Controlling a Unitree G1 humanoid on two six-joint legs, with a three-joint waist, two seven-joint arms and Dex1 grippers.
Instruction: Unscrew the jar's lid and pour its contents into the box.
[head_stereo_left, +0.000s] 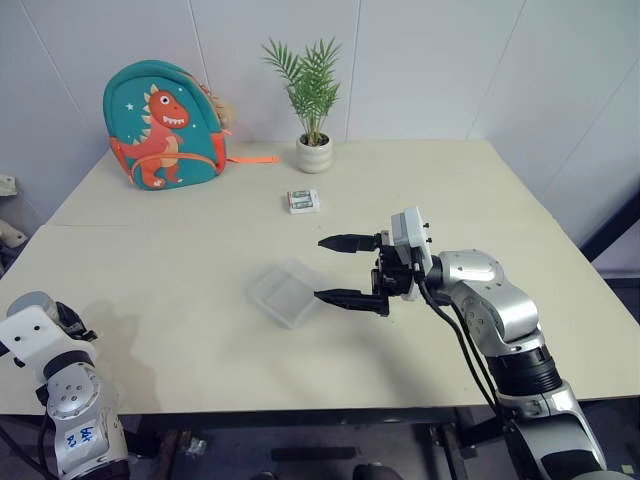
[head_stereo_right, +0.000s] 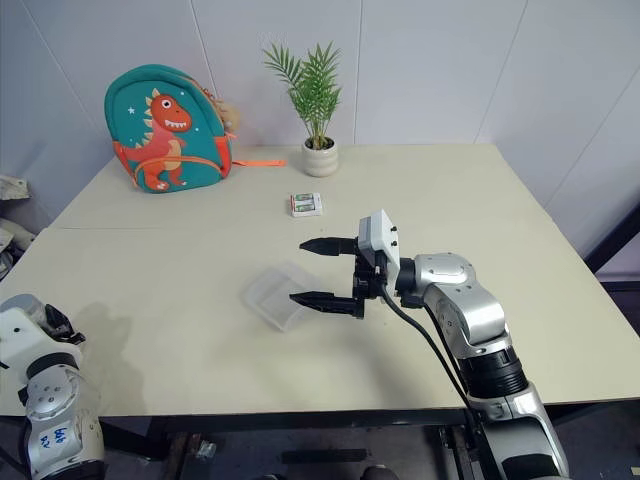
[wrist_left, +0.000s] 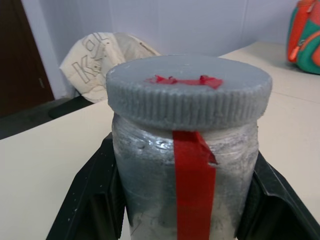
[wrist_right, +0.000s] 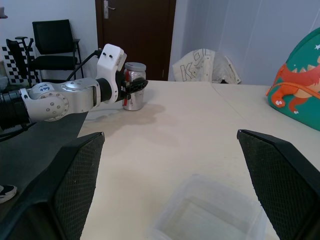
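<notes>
The jar (wrist_left: 150, 185) is translucent grey with a red tape strip down its side, and it stands upright on the table. The grey ribbed lid (wrist_left: 190, 95) sits on it, with a red mark on top. My left gripper (wrist_left: 182, 200) is shut on the jar's body, one black finger (wrist_left: 92, 200) on each side. The right wrist view shows that same grip (wrist_right: 136, 86) near the table's left edge. The contents are hidden inside the jar. The transparent box (head_stereo_left: 287, 292) lies mid-table. My right gripper (head_stereo_left: 319, 268) hovers open just right of the box, pointing left, and holds nothing.
A teal dinosaur backpack (head_stereo_left: 160, 125) and a potted plant (head_stereo_left: 314, 152) stand at the table's back. A small white-and-green packet (head_stereo_left: 303, 201) lies behind the box. Beyond the table's left side are a black chair (wrist_right: 52, 42) and a dark door (wrist_right: 135, 30).
</notes>
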